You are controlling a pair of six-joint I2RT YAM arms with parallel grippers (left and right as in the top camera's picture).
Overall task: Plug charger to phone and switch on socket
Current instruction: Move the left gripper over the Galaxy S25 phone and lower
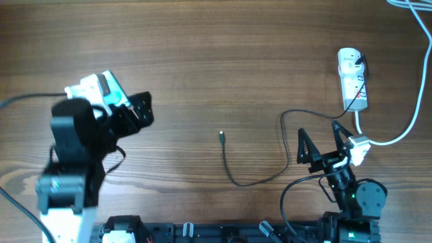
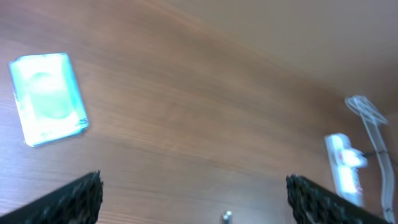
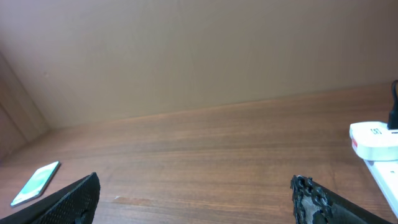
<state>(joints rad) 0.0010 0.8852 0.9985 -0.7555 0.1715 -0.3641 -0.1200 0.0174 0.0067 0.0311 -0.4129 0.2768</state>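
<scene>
- Phone (image 2: 48, 98): lies flat, teal screen up, at the far left of the worktop (image 1: 202, 54). In the overhead view the left arm covers part of it.
- Left hand (image 1: 138, 113): fingers spread wide with nothing between them. It hovers just beside the phone, on its right.
- Socket (image 1: 352, 79): white strip at the right rear. A black plug (image 1: 362, 64) is seated in it, and the white cord (image 1: 405, 131) runs off right and rearward.
- Right hand (image 1: 322, 138): fingers spread wide, empty. It is well above the worktop at the right front, near the socket's near end.
- Charger (image 1: 260, 180): thin black cable looping over the worktop from the socket side, passing close by the right hand; cannot tell whether they touch.
- Plug tip (image 1: 221, 137): lies free mid-worktop, between the two hands and well apart from the phone.
</scene>
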